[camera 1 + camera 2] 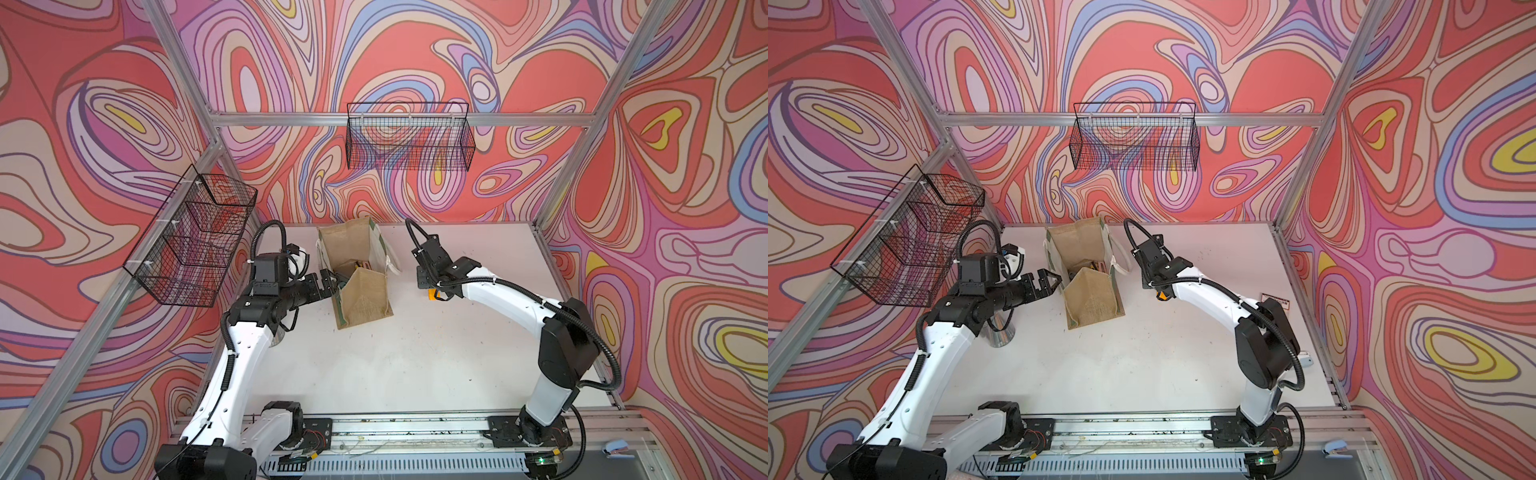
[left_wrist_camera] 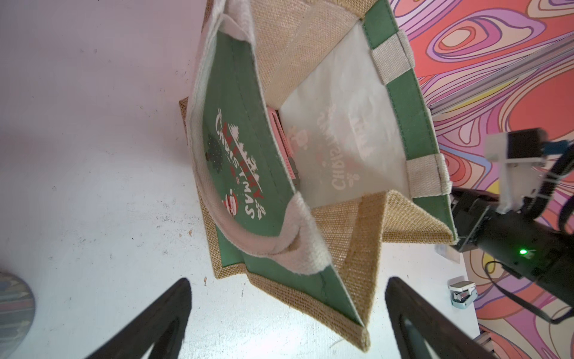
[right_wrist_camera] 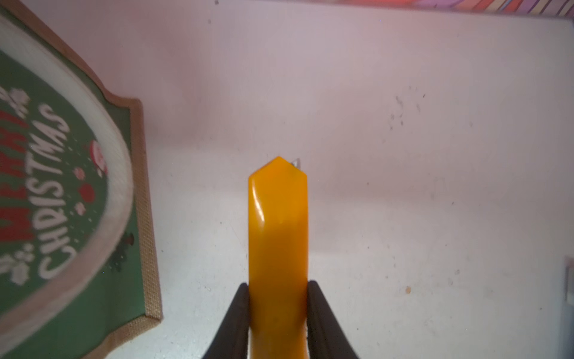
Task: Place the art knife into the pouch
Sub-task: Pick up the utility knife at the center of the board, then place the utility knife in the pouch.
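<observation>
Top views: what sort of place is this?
Probably a lab robot cell, not a home: aluminium frame, swirl-print backdrop, left arm and right arm mounted on a rail.

The art knife (image 3: 278, 236), held in the right end effector (image 3: 278, 286), runs off the right wrist view's edge; the pouch (image 3: 62, 217) there is blurred and cropped. A pink thing (image 2: 279, 133) inside the pouch is mostly hidden.

Walls (image 1: 415, 50) printed with red, pink, lilac and yellow swirls are enclosing a scuffed white counter (image 1: 395, 365) under soft, even light. An aluminium frame (image 1: 291, 119) is edging the corners, carrying a black wire back basket (image 1: 409, 137) and a compartmented side basket (image 1: 191, 241).
</observation>
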Robot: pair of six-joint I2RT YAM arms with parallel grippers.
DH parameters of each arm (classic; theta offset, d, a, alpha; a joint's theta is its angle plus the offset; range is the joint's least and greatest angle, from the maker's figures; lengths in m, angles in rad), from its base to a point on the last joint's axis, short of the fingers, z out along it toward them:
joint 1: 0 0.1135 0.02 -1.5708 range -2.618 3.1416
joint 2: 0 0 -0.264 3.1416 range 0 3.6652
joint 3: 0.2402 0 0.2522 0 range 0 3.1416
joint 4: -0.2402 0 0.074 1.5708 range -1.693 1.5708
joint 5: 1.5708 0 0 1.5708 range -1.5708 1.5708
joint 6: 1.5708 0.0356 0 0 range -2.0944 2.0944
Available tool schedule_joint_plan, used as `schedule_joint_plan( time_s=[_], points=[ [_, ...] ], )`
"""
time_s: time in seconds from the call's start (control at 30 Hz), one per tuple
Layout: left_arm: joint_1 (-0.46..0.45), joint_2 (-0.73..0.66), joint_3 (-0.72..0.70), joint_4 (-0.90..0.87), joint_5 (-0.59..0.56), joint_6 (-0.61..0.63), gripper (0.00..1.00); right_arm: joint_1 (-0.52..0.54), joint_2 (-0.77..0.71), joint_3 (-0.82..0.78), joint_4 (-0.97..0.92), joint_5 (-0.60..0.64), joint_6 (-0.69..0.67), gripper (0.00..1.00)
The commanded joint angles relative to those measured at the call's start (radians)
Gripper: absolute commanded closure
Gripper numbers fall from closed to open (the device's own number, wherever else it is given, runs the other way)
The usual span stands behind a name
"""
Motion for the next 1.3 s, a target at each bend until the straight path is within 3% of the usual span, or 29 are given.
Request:
schedule_joint_plan(
  time_s=[0.0, 0.13, 0.4, 0.53, 0.7, 0.9, 0.97, 1.07, 1.17, 1.23, 1.27],
  points=[
    [0.006, 0.012, 0.037, -0.041, -0.038, 0.014, 0.00, -0.006, -0.009, 0.125, 0.048, 0.056, -0.085, 0.91],
    [0.007, 0.007, 0.052, -0.048, -0.116, 0.021, 0.00, -0.006, -0.009, 0.236, 0.091, -0.009, -0.122, 0.91],
    [0.019, -0.012, 0.080, -0.072, -0.325, 0.007, 0.00, -0.006, 0.077, 0.396, 0.141, -0.301, -0.090, 0.90],
    [0.032, -0.006, 0.082, -0.060, -0.350, -0.005, 0.00, 0.001, 0.108, 0.435, 0.163, -0.421, -0.046, 0.90],
    [0.037, -0.002, 0.076, -0.030, -0.393, -0.054, 0.00, 0.054, 0.153, 0.469, 0.201, -0.485, -0.033, 0.89],
    [0.038, -0.046, -0.037, 0.139, -0.426, -0.156, 0.00, 0.069, 0.245, 0.553, 0.166, -0.572, -0.015, 0.88],
    [0.037, -0.040, -0.062, 0.157, -0.458, -0.150, 0.00, 0.069, 0.266, 0.580, 0.143, -0.585, -0.021, 0.78],
    [0.037, -0.027, -0.088, 0.178, -0.503, -0.144, 0.00, 0.070, 0.283, 0.613, 0.109, -0.594, -0.038, 0.42],
    [0.037, -0.028, -0.126, 0.234, -0.536, -0.133, 0.00, 0.070, 0.280, 0.636, 0.078, -0.571, -0.059, 0.17],
    [0.037, -0.027, -0.150, 0.277, -0.558, -0.116, 0.00, 0.070, 0.269, 0.649, 0.060, -0.536, -0.086, 0.02],
    [0.038, -0.023, -0.158, 0.297, -0.563, -0.107, 0.00, 0.070, 0.258, 0.652, 0.053, -0.515, -0.104, 0.02]
  ],
)
